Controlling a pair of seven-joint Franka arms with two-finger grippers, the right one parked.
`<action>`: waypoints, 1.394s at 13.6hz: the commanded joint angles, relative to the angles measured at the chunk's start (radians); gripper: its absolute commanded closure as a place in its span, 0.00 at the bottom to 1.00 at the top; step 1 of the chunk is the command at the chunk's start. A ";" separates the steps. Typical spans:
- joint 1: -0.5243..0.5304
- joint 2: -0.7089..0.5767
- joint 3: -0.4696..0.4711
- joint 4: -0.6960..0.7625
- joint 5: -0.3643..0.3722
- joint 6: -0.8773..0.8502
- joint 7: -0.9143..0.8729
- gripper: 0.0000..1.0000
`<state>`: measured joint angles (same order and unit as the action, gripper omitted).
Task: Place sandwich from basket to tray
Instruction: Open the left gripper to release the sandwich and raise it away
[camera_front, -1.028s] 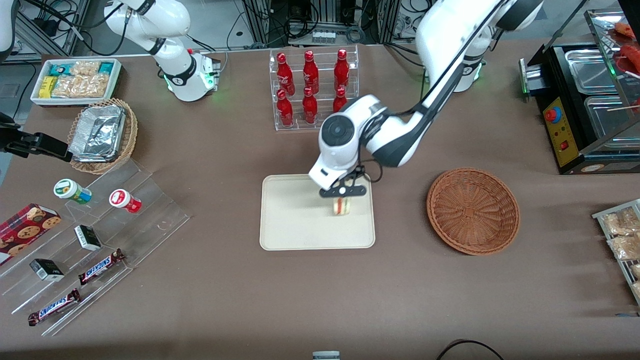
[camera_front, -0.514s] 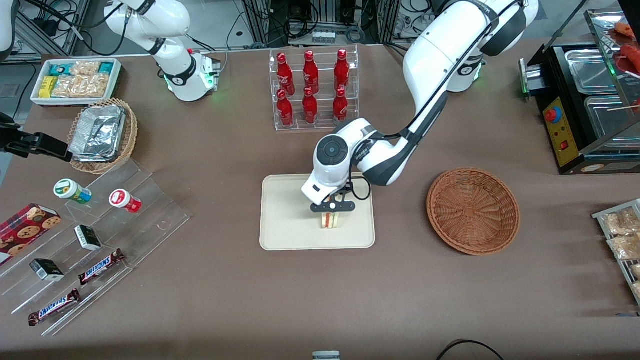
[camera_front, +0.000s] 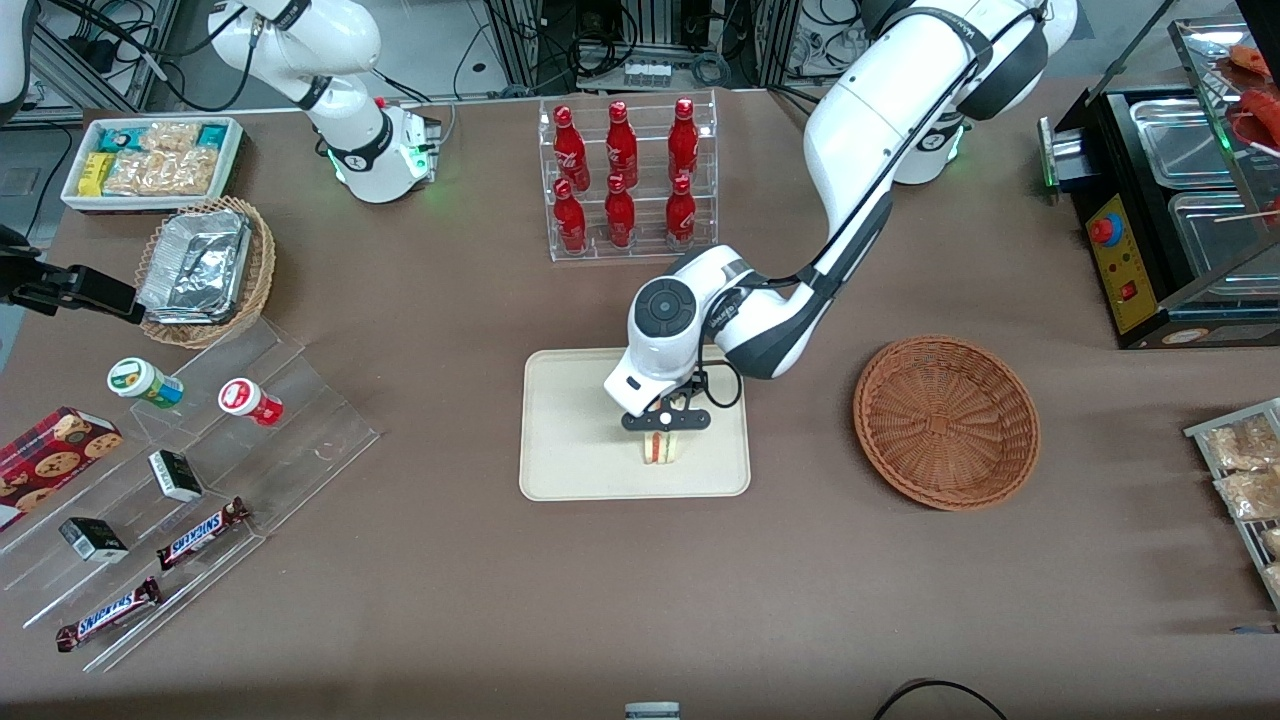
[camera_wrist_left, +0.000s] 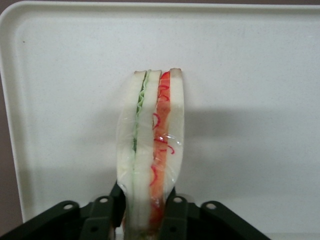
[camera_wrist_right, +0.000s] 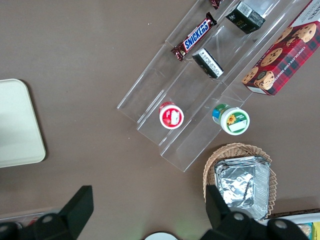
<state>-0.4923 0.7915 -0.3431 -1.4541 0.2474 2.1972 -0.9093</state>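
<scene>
The sandwich (camera_wrist_left: 151, 150) is clamped between my fingers (camera_wrist_left: 175, 215), cut edge facing my wrist camera — pale bread, a green layer on one side, red on the other, under clear wrap. From the front, my gripper (camera_front: 664, 421) hangs over the cream tray (camera_front: 570, 440), the sandwich (camera_front: 661, 449) below it and close to the tray floor; whether it touches yet, I cannot tell. The reddish-brown wicker basket (camera_front: 946, 421) sits empty, well apart toward my end of the table.

The step in hand, as I judge it, is the set-down. To do it well I should lower straight until the bottom edge bears on the tray, then part my fingers gently. The wedge is tall and narrow standing this way, so it may tip once let go — a slow, straight lift afterwards should keep the wrap from dragging it along. It sits inside the rim, nearer the tray's basket-side edge, so no sideways shift seems needed.

Readable writing: two Snickers bars (camera_front: 201, 533) on the clear stepped display (camera_front: 300, 420) toward the parked arm's end. The red plaid cookie box (camera_wrist_right: 282, 55) carries print about chocolate chip that I can only partly make out.
</scene>
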 joint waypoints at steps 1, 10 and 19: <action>-0.020 0.012 0.010 0.037 0.026 -0.002 -0.013 0.00; 0.041 -0.084 0.012 0.044 0.056 -0.014 -0.003 0.00; 0.282 -0.242 0.006 0.040 -0.043 -0.218 0.288 0.00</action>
<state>-0.2686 0.6135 -0.3305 -1.3960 0.2537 2.0446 -0.6943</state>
